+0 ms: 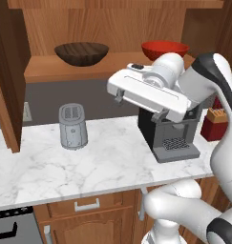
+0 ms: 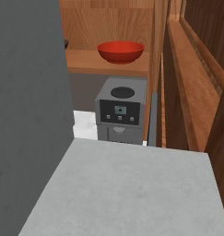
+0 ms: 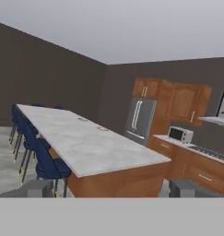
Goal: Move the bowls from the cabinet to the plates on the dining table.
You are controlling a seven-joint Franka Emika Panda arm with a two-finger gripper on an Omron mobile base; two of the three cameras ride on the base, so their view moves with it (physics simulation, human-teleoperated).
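Wooden cabinet [image 1: 112,66] shelf holds both the brown bowl [image 1: 81,53] and red bowl [image 1: 164,49], nothing yet moved to the far dining table [image 3: 90,143]; the jaws gape, grasping nothing.

my forearm covers part of the red bowl [image 1: 164,49]; 2 plates [image 3: 82,120] on the dining table [image 3: 85,143] too small to distinguish.
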